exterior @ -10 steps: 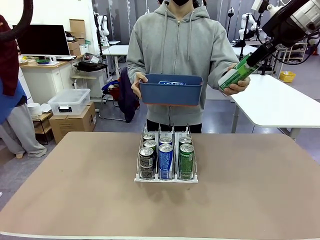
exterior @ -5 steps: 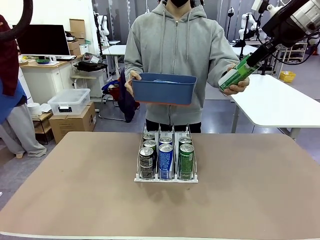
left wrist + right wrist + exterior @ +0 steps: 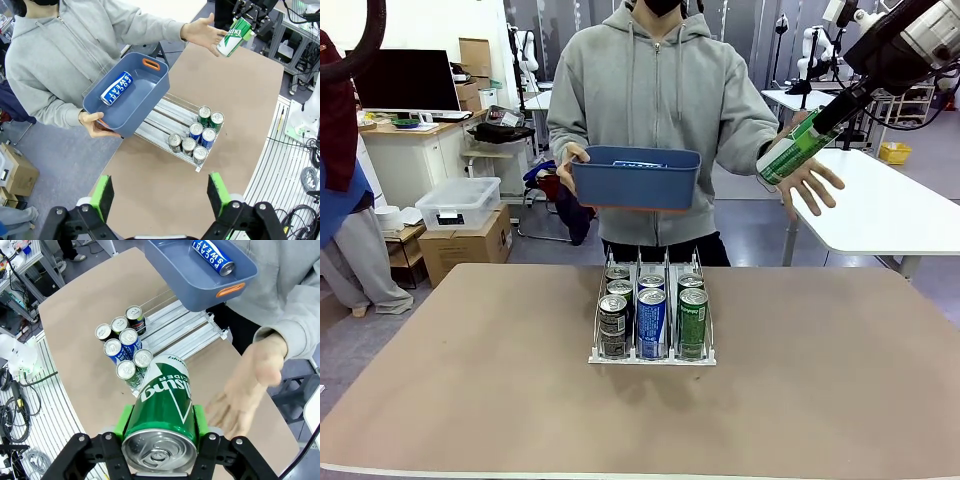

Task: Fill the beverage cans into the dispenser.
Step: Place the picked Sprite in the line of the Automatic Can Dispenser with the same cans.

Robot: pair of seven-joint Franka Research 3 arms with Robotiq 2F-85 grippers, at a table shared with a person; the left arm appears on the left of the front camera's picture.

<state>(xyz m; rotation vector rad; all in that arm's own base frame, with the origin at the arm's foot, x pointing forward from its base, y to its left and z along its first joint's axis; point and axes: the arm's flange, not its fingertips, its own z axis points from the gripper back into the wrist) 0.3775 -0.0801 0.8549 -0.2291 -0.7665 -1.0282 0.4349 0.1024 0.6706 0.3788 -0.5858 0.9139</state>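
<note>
Front view: found right end effector (image 3: 817, 128) high at far right, clamped around a tilted green can (image 3: 794, 152). Saw person's open hand (image 3: 813, 180) just beside that can; could not tell whether touching. Noted person's other hand (image 3: 571, 156) holding a blue tub (image 3: 635, 180) above the dispenser (image 3: 652, 356), set mid-surface (image 3: 820, 390). Counted seven cans (image 3: 651, 318) in it: three dark left, two blue middle, two green right.

Left wrist view: found left end effector (image 3: 161, 197) high above the surface, jaws spread wide, nothing between. Saw one blue can (image 3: 118, 88) lying on its side in the tub. Noted the seven cans bunched at one end of the dispenser.

Right wrist view: saw the green can pinched between both green pads, silver top facing the camera. Noted the open hand, blurred, just beyond the can.
</note>
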